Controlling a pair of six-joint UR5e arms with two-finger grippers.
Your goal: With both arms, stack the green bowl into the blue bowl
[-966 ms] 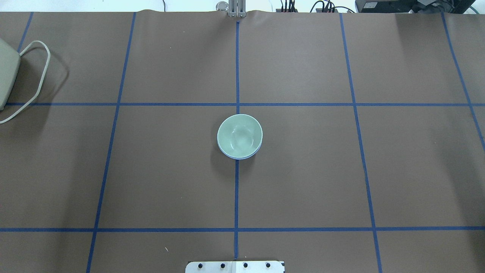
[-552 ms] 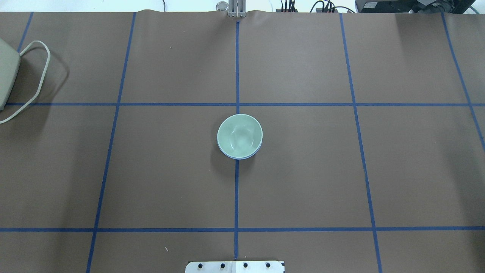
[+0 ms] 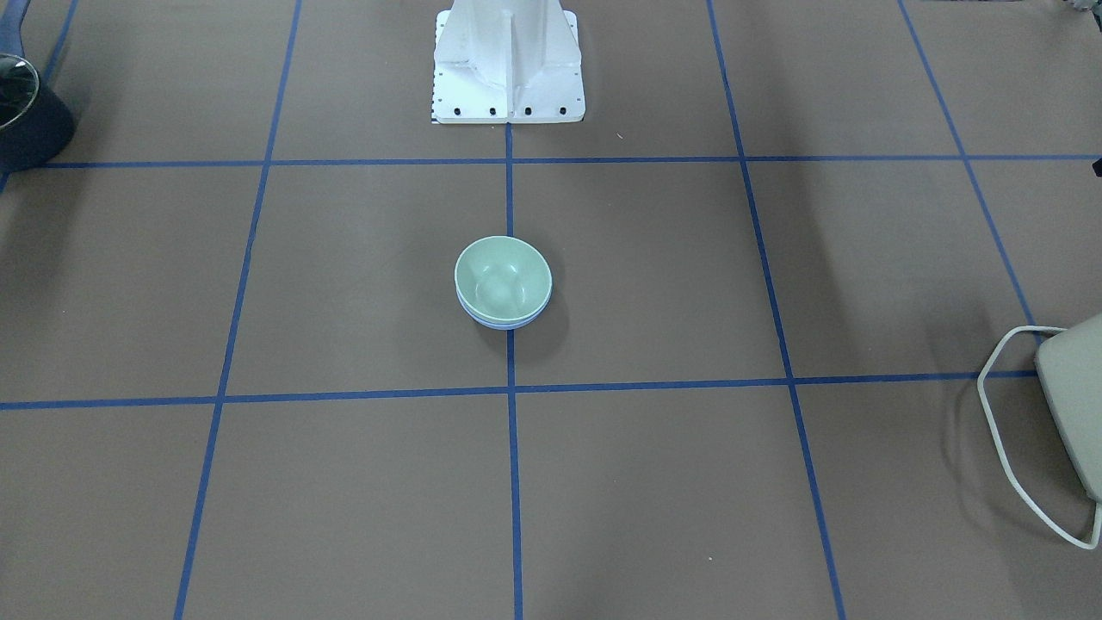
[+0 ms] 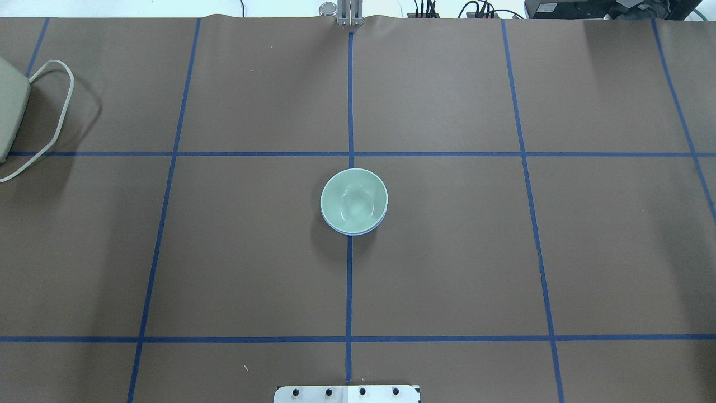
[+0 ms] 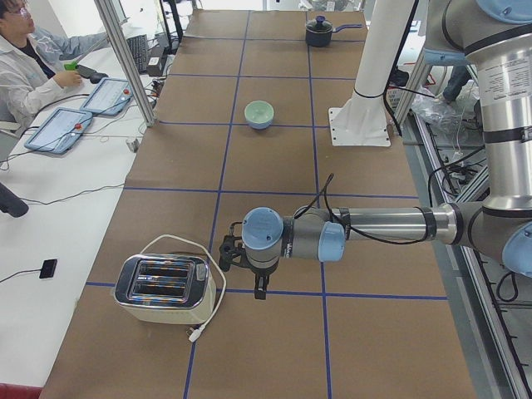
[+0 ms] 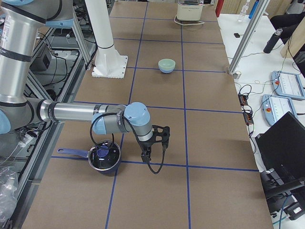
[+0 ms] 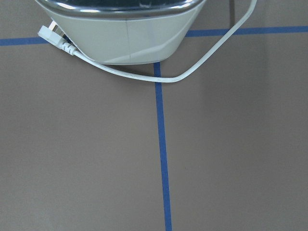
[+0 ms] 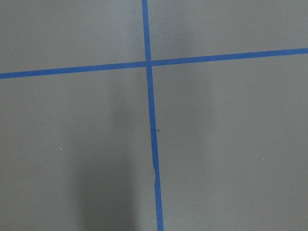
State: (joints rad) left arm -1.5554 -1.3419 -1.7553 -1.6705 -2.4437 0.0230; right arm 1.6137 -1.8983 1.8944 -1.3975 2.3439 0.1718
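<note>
The green bowl (image 4: 353, 198) sits nested inside the blue bowl (image 4: 349, 232) at the table's centre, on the middle tape line. Only the blue bowl's lower rim shows under it. The stack also shows in the front view, green bowl (image 3: 503, 280) over blue bowl (image 3: 504, 323), and far off in both side views. Both arms are far from the bowls. My left gripper (image 5: 258, 291) hangs by the toaster at the table's left end. My right gripper (image 6: 146, 156) hangs by a pot at the right end. I cannot tell whether either is open or shut.
A cream toaster (image 5: 164, 288) with a loose white cord lies at the table's left end. A dark lidded pot (image 6: 105, 157) stands at the right end. The white pedestal (image 3: 508, 60) stands at the robot's side. An operator (image 5: 25, 58) sits beyond the table's far edge.
</note>
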